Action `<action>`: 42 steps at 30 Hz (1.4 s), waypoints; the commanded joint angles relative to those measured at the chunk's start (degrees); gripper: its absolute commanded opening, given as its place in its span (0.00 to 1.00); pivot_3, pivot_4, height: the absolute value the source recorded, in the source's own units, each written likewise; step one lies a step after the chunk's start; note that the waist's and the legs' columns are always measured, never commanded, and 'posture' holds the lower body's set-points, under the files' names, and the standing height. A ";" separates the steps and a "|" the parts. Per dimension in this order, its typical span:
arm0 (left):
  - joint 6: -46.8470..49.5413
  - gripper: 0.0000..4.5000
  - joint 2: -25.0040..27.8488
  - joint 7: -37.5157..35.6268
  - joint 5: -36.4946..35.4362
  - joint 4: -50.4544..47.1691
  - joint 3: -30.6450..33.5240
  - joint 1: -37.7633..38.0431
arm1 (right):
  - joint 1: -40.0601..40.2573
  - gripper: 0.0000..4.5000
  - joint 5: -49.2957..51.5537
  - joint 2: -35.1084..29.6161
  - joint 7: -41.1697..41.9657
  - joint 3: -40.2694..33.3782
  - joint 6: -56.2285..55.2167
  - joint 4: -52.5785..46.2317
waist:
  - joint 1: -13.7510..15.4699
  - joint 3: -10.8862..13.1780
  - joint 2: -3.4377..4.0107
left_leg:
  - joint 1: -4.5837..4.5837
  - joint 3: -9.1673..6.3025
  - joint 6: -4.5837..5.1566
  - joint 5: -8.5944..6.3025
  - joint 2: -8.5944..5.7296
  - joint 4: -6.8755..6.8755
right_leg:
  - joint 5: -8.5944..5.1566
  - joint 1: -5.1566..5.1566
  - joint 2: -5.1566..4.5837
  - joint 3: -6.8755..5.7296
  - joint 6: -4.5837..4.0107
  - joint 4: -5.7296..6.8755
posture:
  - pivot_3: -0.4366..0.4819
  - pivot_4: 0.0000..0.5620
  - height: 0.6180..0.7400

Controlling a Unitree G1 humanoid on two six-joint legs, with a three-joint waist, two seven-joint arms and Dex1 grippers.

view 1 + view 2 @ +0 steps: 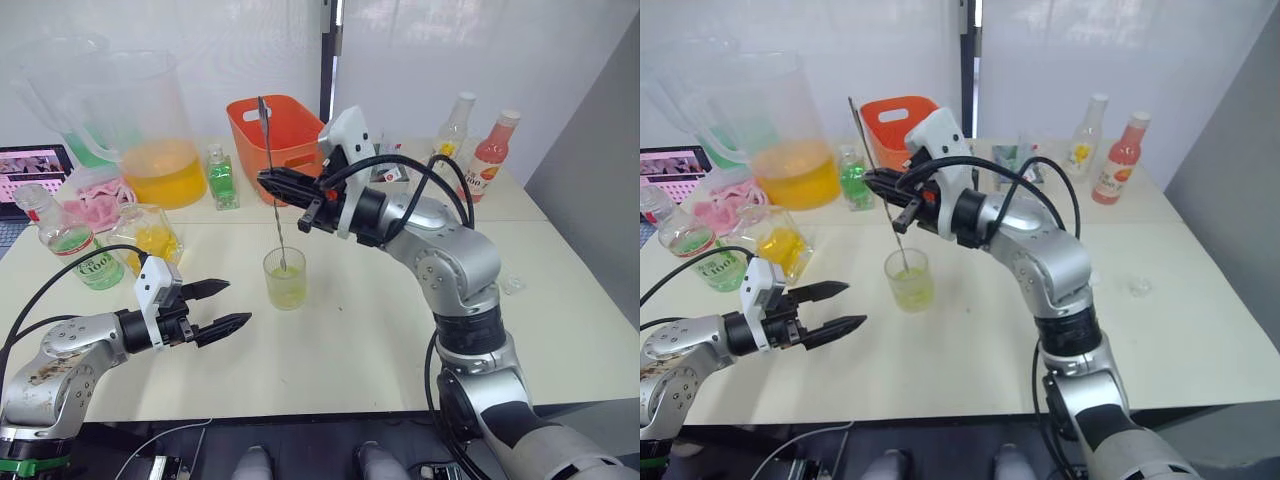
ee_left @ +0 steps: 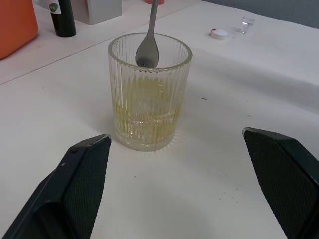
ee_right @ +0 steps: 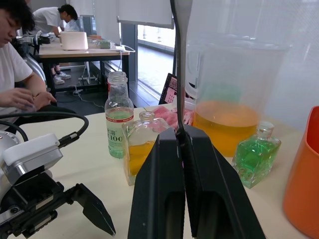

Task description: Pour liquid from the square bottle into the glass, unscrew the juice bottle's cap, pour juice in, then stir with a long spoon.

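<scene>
Over ribbed glass [image 1: 285, 279] | right fingers [image 1: 272, 182] clamp thin spoon [image 1: 271, 180] | left fingers [image 1: 222, 306] spread, empty

glass [image 1: 285, 279]: clear, with thin up-and-down ribs; pale yellow-green drink at the bottom
long spoon [image 1: 270, 170]: shiny silver
right pincer [image 1: 268, 180]: black fingers
left pincer [image 1: 222, 307]: black fingers, with a white block behind them
square bottle [image 1: 150, 237]: clear glass, yellow-orange inside
juice bottle [image 1: 70, 238]: clear, pale green inside, white label with green "C100" and a red stripe
cap [image 2: 218, 34]: white with red
bin [image 1: 290, 130]: bright orange
jug [image 1: 150, 130]: see-through, orange drink
small bottle [image 1: 222, 178]: clear, bright green inside
far bottle [image 1: 490, 155]: pink drink, white cap
desk [image 1: 380, 330]: creamy white
</scene>
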 commanded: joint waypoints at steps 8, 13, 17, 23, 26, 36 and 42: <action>-2.43 1.00 -0.04 -0.80 1.00 0.53 -0.02 -0.94 | 0.21 0.00 -2.42 -5.46 0.78 3.51 -0.63 -3.05 | 0.01 0.00 0.00 | 0.00 0.00 0.00 0.00 0.00 0.00 | -0.01 0.00 0.00 0.00 -0.01 -0.01 | 0.48 0.27 0.70; -2.99 1.00 -0.15 -0.80 1.15 1.04 -0.05 -1.11 | -0.04 0.00 -0.57 -4.94 0.55 2.26 -0.42 -2.98 | -0.05 0.00 0.00 | 0.00 0.00 0.00 0.00 0.00 0.00 | -0.01 -0.01 0.00 0.00 -0.01 -0.01 | 0.48 0.27 0.70; -3.15 1.00 -0.48 -0.66 1.27 1.06 0.00 -1.19 | -0.93 0.00 2.02 -4.56 0.28 -0.23 1.11 -3.12 | 0.01 0.00 0.00 | 0.00 0.00 0.00 0.00 0.00 0.00 | -0.01 0.00 0.00 0.00 -0.01 -0.01 | 0.48 0.27 0.70; -4.58 1.00 -1.50 -1.48 0.48 1.18 1.21 -1.19 | -3.28 0.00 7.55 -5.35 0.25 -5.88 4.17 -2.21 | 0.02 0.00 0.00 | -0.01 0.00 0.00 0.00 0.00 0.00 | -0.01 0.00 0.00 0.00 -0.01 -0.01 | 0.48 0.27 0.70; -5.77 1.00 -1.68 -3.33 -1.07 0.11 2.88 0.39 | -5.10 0.00 10.52 -7.65 0.70 -9.15 6.69 -1.23 | 0.02 0.00 0.00 | -0.01 0.00 0.00 0.00 0.00 0.00 | -0.01 0.00 -0.01 0.00 -0.01 -0.02 | 0.48 0.27 0.70; -9.54 1.00 -1.79 -5.77 -3.67 -0.80 6.50 0.87 | -15.12 0.00 16.35 -21.68 -1.76 -18.26 23.37 10.35 | 0.10 0.01 0.00 | -0.01 0.02 0.00 0.00 -0.01 -0.01 | -0.02 0.01 -0.04 0.01 -0.03 -0.11 | 0.48 0.27 0.70; -9.89 1.00 -0.44 -7.50 -3.96 0.53 7.20 0.97 | -20.96 0.00 11.97 -33.19 0.03 -8.78 34.43 14.46 | -0.06 0.02 0.02 | -0.04 0.06 0.00 0.00 -0.02 -0.15 | -0.09 -0.08 -0.07 0.02 -0.08 -0.17 | 0.48 0.27 0.70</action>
